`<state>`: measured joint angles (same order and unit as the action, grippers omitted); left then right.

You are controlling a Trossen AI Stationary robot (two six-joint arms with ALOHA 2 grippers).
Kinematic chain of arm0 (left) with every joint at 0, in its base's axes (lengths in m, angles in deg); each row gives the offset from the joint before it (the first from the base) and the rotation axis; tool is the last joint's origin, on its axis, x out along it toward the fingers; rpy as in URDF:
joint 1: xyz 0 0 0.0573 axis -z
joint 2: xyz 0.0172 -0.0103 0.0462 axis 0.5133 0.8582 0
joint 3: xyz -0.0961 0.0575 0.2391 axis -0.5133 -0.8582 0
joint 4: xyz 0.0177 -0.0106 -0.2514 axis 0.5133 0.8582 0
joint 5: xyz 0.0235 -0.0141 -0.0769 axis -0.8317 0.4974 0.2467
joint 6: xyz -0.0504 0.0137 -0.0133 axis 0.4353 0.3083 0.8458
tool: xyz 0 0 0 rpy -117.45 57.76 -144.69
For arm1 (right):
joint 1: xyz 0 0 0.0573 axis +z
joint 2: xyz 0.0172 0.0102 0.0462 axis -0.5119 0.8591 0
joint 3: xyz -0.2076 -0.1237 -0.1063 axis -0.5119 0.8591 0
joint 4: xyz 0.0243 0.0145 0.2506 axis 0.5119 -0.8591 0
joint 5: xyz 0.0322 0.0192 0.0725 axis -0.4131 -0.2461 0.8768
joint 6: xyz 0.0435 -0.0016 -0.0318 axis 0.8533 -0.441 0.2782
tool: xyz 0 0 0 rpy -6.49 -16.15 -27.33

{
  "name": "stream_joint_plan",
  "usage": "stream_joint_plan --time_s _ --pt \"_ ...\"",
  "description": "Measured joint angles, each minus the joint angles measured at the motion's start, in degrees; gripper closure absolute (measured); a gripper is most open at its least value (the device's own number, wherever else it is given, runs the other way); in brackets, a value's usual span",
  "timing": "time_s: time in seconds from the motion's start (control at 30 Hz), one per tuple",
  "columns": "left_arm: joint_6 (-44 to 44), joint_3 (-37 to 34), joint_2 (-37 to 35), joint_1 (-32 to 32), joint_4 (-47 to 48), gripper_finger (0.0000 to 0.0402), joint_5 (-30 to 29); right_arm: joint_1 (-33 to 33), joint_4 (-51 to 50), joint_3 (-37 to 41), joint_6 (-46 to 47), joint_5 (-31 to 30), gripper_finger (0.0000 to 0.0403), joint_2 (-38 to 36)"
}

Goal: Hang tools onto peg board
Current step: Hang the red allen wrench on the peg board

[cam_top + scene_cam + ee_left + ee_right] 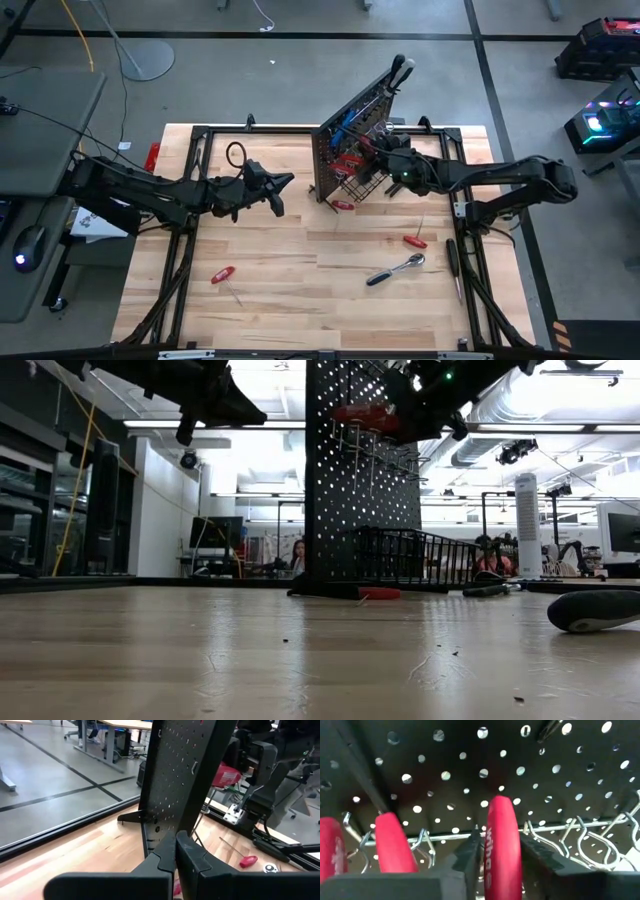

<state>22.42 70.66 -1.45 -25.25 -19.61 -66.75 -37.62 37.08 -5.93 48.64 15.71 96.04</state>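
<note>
The right gripper (495, 865) is shown close against the front face of the peg board (352, 140), with a red-handled screwdriver (502, 840) standing between its two dark fingers at the wire hook rail (580, 832). The fingers are seen on either side of the handle, but whether they clamp it or have begun to part cannot be told. The handle's long axis is seen running roughly upright along the board, rounded end toward the upper rows of holes; the shaft is hidden, so its seating in the hook cannot be confirmed. Two further red handles (395, 845) are hung beside it on the same rail.

For the step to be done well, the tool is best let go only when its weight is judged to be borne by the hook, and the gripper is best drawn straight back from the board so that neighbouring handles are not brushed.

The left gripper (175, 865) is held closed and empty behind the board, above the table (290, 290). A chrome ratchet (396, 269) and loose red screwdrivers (222, 274) are left lying flat on the table, one screwdriver right at the board's foot.
</note>
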Motion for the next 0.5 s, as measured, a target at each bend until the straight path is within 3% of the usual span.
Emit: stream_joint_plan --time_s 0.17,0.5 --pt "0.0 0.0 0.0 0.0 0.1 0.0401 -0.1 0.3 -2.4 0.0 -0.6 0.5 0.0262 -1.7" --pt "0.0 0.0 0.0 0.0 0.0 0.0401 -2.2 0.6 -11.5 0.1 -1.6 -0.3 0.0258 -8.7"
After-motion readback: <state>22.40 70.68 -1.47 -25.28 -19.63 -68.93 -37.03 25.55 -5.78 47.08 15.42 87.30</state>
